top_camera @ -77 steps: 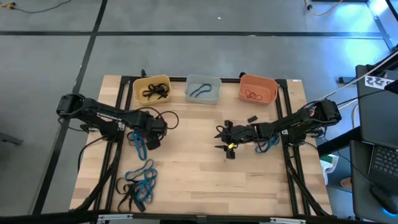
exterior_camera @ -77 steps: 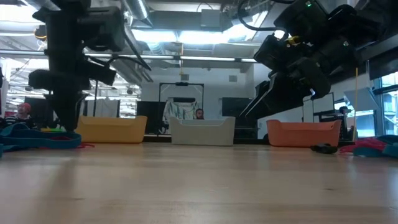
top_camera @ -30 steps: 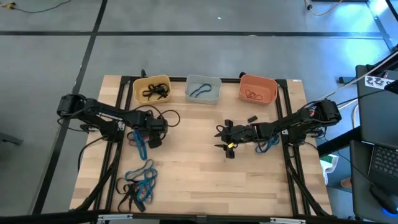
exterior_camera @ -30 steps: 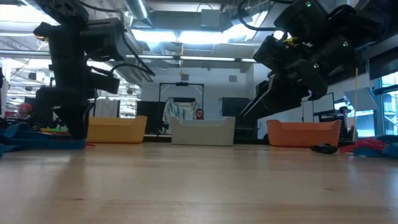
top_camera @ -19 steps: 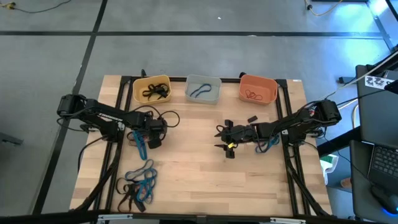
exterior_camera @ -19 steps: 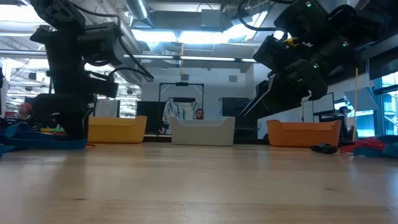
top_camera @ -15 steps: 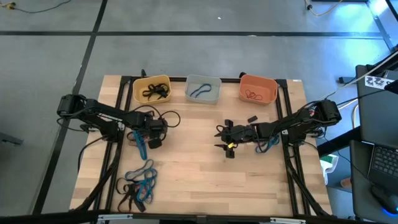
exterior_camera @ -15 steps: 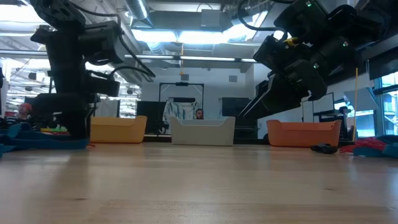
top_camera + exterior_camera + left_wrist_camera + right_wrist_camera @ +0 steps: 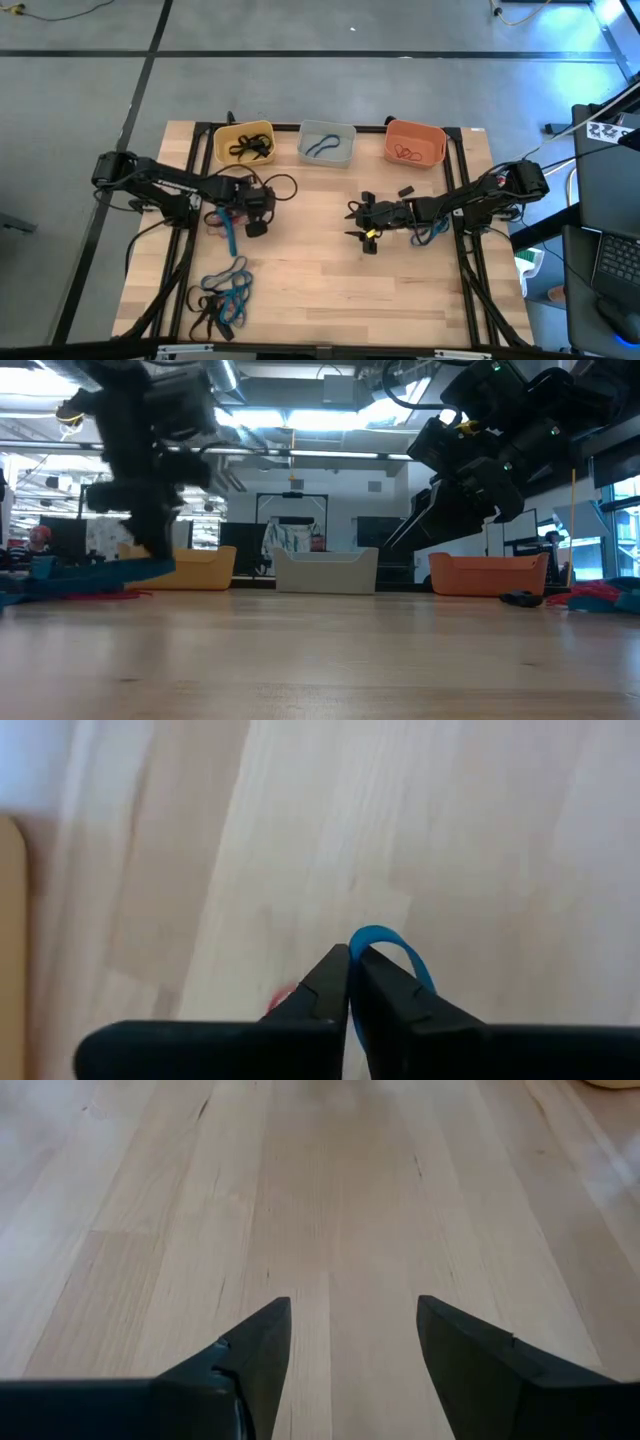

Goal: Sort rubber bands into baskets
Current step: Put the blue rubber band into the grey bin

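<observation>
Now that my left gripper (image 9: 349, 965) has pinched shut on one thin blue rubber band (image 9: 392, 952), lifting begins: destined, I judge, for the pale grey plastic basket (image 9: 326, 144); right gripper (image 9: 345, 1335) idle, open.

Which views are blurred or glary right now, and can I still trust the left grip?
Low view: left arm smeared by motion, ceiling lights glaring behind it. Left wrist view: table soft, but left gripper sharp, shut on a blue rubber band. Right wrist view: crisp, right gripper open over bare wood. High view: evenly lit.
</observation>
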